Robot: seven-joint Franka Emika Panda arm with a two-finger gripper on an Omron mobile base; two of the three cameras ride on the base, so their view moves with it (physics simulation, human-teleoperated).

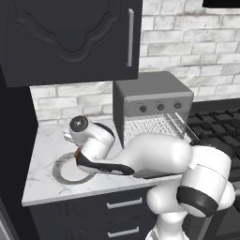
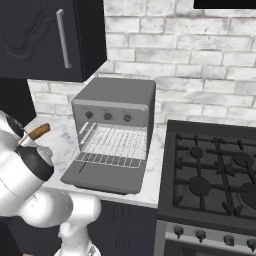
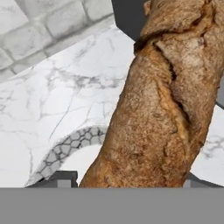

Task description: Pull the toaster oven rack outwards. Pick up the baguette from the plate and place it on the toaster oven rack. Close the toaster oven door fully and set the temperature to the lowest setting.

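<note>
The brown baguette (image 3: 162,100) is clamped between my fingertips, and my gripper (image 3: 124,181) is shut on its lower end. It hangs tilted above the plate (image 3: 65,148), whose grey speckled rim shows below it. In the right base view the baguette (image 2: 39,131) sticks out past my wrist, left of the toaster oven (image 2: 117,97). The toaster oven door (image 2: 102,177) lies dropped open and flat. The wire toaster oven rack (image 2: 116,145) reaches out over the door. From the left, my arm covers part of the plate (image 1: 60,172), beside the toaster oven (image 1: 152,93).
Three dark knobs (image 2: 107,116) run across the oven's front. A black gas stove (image 2: 215,170) with burner grates stands right of the oven. A dark wall cabinet (image 1: 70,37) hangs above the marble counter (image 1: 44,145). Brick wall runs behind.
</note>
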